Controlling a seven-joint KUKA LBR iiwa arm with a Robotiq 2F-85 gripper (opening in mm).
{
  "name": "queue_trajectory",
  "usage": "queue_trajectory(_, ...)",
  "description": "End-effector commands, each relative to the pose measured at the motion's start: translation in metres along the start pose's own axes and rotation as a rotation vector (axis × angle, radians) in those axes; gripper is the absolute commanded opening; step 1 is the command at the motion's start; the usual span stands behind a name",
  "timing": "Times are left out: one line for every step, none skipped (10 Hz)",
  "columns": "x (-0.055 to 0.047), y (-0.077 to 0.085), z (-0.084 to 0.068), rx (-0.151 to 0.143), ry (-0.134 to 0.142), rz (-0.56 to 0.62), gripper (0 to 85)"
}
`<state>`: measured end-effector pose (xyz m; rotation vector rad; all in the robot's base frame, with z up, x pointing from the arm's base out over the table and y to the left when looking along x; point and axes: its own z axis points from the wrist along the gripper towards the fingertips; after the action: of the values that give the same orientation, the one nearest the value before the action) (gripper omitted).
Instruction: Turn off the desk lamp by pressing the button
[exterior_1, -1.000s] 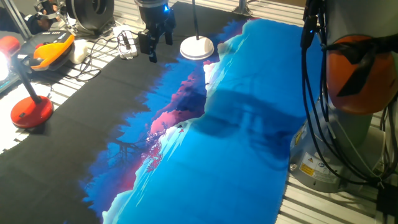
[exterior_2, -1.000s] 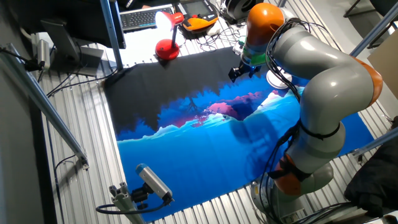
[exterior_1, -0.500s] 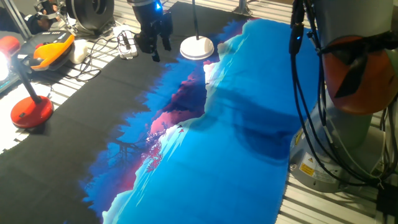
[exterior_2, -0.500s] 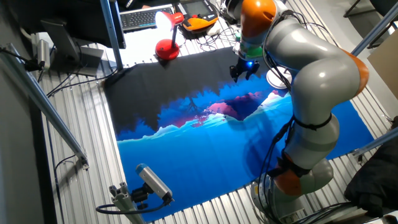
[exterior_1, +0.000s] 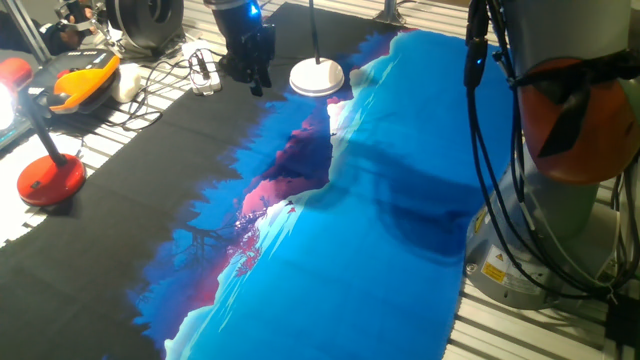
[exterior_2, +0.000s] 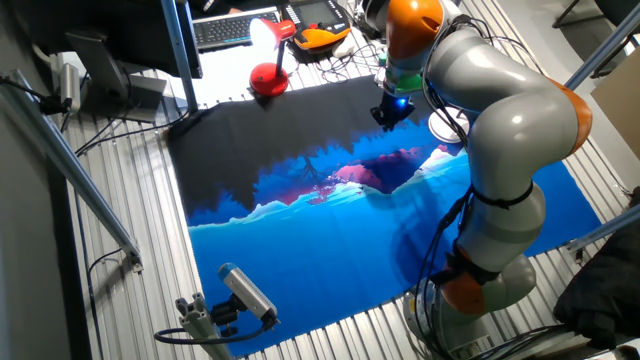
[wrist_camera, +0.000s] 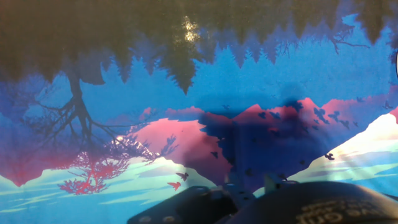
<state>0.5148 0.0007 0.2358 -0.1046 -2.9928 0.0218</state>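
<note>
The desk lamp's flat round white base (exterior_1: 317, 77) sits at the far edge of the printed mat, and its thin dark pole (exterior_1: 314, 30) rises out of the top of the frame. I cannot make out its button in any view. My gripper (exterior_1: 250, 82) hangs just left of the base, a short gap away, with its fingers pointing down over the dark part of the mat. In the other fixed view, the gripper (exterior_2: 386, 114) is beside the white base (exterior_2: 444, 126), which the arm partly hides. The hand view shows only the mat's picture and the hand's dark body at the bottom.
A red round-based lamp (exterior_1: 50, 180), which is lit, stands off the mat at the left. Cables and a white plug strip (exterior_1: 203, 72) lie behind the gripper, beside an orange device (exterior_1: 85, 80). The arm's base and its cables (exterior_1: 545, 230) fill the right side.
The arm's upper links have swung left and the hand has turned slightly. It remains just left of the white base.
</note>
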Motion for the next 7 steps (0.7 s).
queue_trajectory(0.0001,0.0000,0.0000,0.000,-0.001,0.000,0.0)
queue_trajectory(0.0003,0.0000,0.0001,0.000,-0.003,0.000,0.0)
queue_trajectory(0.0003,0.0000,0.0001,0.000,-0.003,-0.003,0.0)
queue_trajectory(0.0003,0.0000,0.0001,0.001,-0.003,-0.006,0.0)
queue_trajectory(0.0003,0.0000,0.0001,0.000,-0.003,0.000,0.0)
queue_trajectory(0.0003,0.0000,0.0001,0.000,-0.003,0.002,0.0)
queue_trajectory(0.0003,0.0000,0.0000,0.000,-0.003,0.002,0.0)
